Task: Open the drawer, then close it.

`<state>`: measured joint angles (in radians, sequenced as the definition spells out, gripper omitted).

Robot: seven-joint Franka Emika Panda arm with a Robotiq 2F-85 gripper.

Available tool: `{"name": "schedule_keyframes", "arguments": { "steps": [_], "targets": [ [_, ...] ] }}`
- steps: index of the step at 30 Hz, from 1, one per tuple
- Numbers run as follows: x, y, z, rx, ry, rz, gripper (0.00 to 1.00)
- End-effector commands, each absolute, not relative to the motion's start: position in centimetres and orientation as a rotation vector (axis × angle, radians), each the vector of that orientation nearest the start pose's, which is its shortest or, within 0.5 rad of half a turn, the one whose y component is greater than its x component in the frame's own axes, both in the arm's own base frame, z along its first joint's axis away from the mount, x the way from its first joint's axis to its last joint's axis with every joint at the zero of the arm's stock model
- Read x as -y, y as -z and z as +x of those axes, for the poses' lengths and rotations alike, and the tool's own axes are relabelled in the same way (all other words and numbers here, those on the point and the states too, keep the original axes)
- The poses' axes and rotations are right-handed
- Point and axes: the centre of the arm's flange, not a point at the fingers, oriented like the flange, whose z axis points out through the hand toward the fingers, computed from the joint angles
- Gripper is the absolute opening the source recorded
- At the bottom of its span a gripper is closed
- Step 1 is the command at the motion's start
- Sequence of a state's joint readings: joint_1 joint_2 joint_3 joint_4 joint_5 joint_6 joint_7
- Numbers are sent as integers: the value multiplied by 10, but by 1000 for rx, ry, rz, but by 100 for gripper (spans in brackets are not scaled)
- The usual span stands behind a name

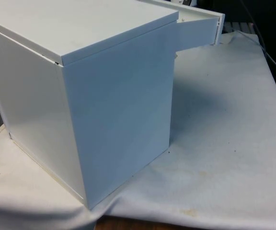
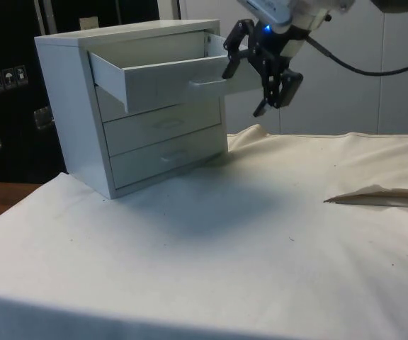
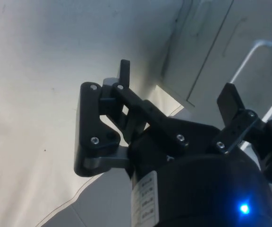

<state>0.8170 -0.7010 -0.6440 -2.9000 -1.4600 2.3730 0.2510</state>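
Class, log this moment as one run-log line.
top drawer: pulled out | gripper: open, beside drawer front, holding nothing | lower drawers: shut

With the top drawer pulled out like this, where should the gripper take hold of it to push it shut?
Probably the slim horizontal handle on the open white top drawer, approached head-on from the drawer's front. The handle stands proud of the flat face, and the black gripper already hangs open just beside that front.
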Motion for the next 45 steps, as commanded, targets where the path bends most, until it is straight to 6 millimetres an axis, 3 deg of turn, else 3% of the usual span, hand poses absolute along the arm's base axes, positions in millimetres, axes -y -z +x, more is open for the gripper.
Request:
{"name": "schedule_keyframes", "arguments": {
  "steps": [1,17,19,20,26,27,31,36,45],
  "targets": [
    [-82,-345,321,-1267,-539,2171,100],
    [-85,-344,319,-1271,-537,2170,100],
    [-85,-344,319,-1272,-537,2172,90],
    [-85,-344,319,-1271,-535,2170,90],
    [-85,-344,319,-1272,-534,2170,56],
    [-85,-344,319,-1272,-534,2170,46],
    [-85,-344,319,-1272,-534,2170,31],
    [-83,-344,319,-1274,-534,2163,0],
    [-70,-344,322,-1266,-503,2133,0]
  ]
}}
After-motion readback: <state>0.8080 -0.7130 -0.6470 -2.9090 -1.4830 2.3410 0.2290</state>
